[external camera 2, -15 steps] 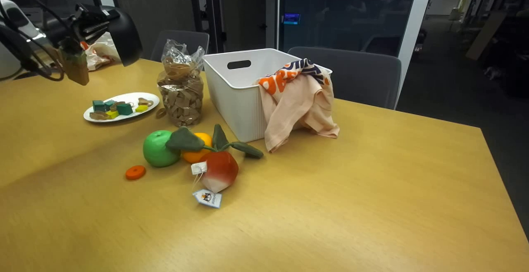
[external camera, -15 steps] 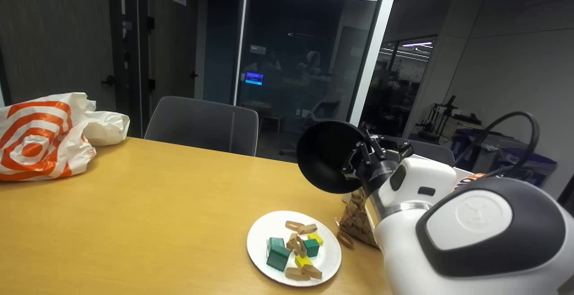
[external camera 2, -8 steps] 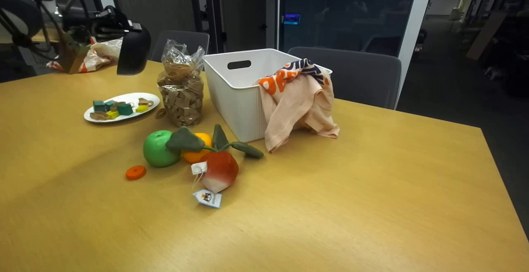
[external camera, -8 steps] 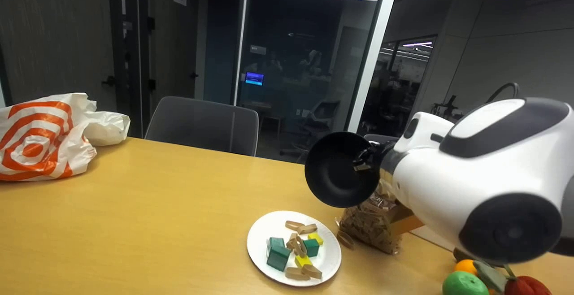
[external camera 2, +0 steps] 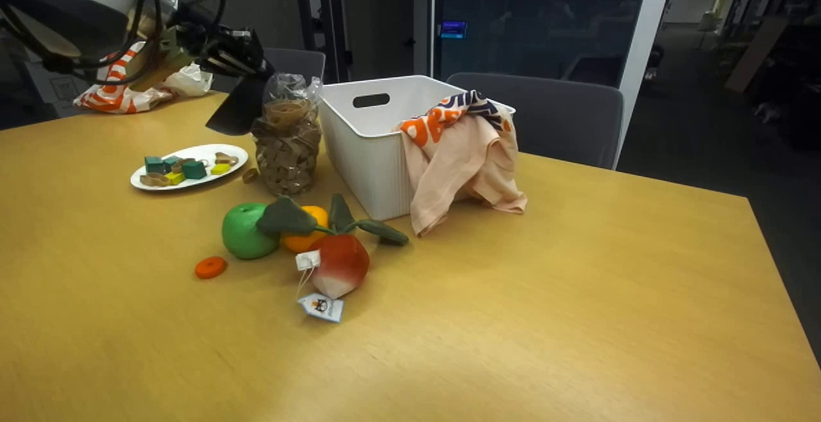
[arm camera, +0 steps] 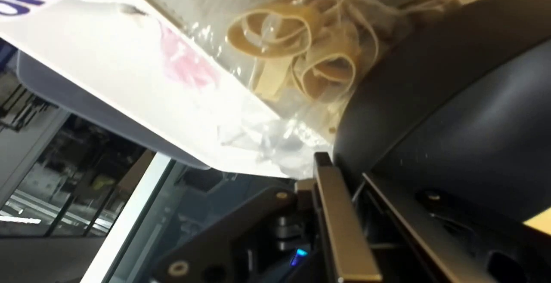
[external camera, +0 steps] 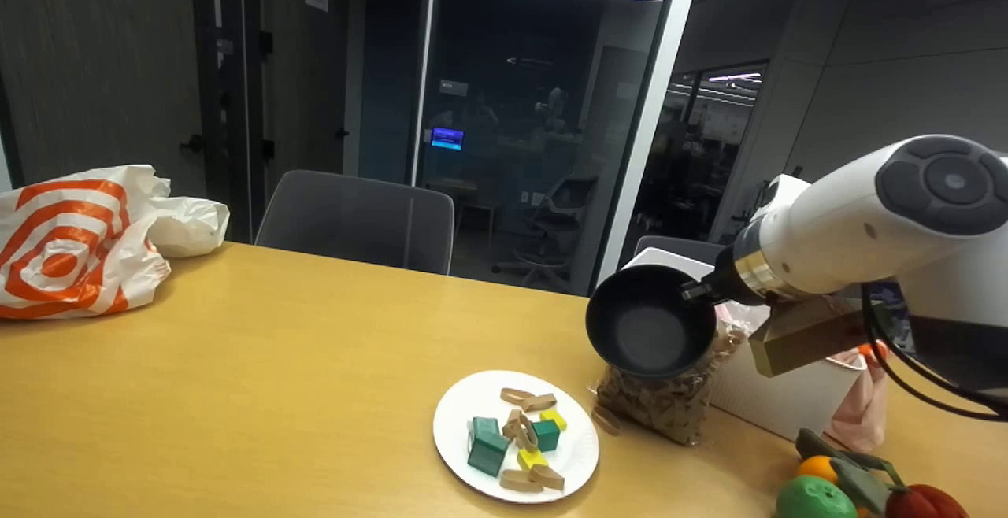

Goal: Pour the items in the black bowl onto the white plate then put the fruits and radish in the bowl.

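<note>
The black bowl [external camera: 650, 325] is held tilted on its side above the table; its inside looks empty. It also shows in an exterior view [external camera 2: 238, 106] and the wrist view [arm camera: 452, 102]. My gripper [external camera: 697, 291] is shut on its rim; in the wrist view the gripper [arm camera: 342, 167] has its fingers on both sides of the bowl wall. The white plate [external camera: 455, 431] bears the items: green blocks [external camera: 488, 452], yellow blocks [external camera: 532, 460] and brown loops [external camera: 520, 427]. A green fruit [external camera 2: 250, 231], an orange fruit [external camera 2: 304, 229] and a red radish [external camera 2: 343, 265] lie together on the table.
A clear bag of brown loops [external camera 2: 287, 152] stands against or very near the bowl. Behind it is a white bin [external camera 2: 369, 172] with a peach cloth [external camera 2: 462, 165]. A small orange disc [external camera 2: 210, 267] and a loose brown loop [external camera: 605, 420] lie on the table. A shopping bag [external camera: 71, 242] lies farther off.
The bowl has moved down and away from the plate toward the clear bag, and its tilt has changed as the arm turned. The clear bag has shifted slightly. Plate and fruits are unchanged.
</note>
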`<state>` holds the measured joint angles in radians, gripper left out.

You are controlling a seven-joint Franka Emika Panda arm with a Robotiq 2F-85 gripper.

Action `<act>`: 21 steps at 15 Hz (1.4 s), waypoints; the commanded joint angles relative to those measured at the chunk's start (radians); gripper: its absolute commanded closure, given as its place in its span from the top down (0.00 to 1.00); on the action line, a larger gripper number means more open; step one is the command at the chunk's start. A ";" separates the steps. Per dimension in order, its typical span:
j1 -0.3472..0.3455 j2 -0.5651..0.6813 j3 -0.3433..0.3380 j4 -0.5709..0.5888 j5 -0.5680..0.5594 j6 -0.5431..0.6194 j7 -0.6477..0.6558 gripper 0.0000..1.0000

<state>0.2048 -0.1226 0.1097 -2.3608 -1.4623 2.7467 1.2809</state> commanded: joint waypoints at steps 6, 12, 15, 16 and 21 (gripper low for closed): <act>0.063 0.077 -0.133 -0.167 0.705 0.291 -0.676 0.12; 0.075 0.086 0.007 -0.243 1.212 0.056 -1.035 0.11; 0.081 0.018 -0.005 -0.184 1.479 -0.186 -1.254 0.07; 0.067 0.008 -0.018 -0.166 1.504 -0.273 -1.297 0.07; -0.007 0.039 -0.019 -0.033 1.497 -0.693 -1.370 0.08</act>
<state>0.2357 -0.1051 0.0804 -2.4825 0.0204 2.2513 -0.0303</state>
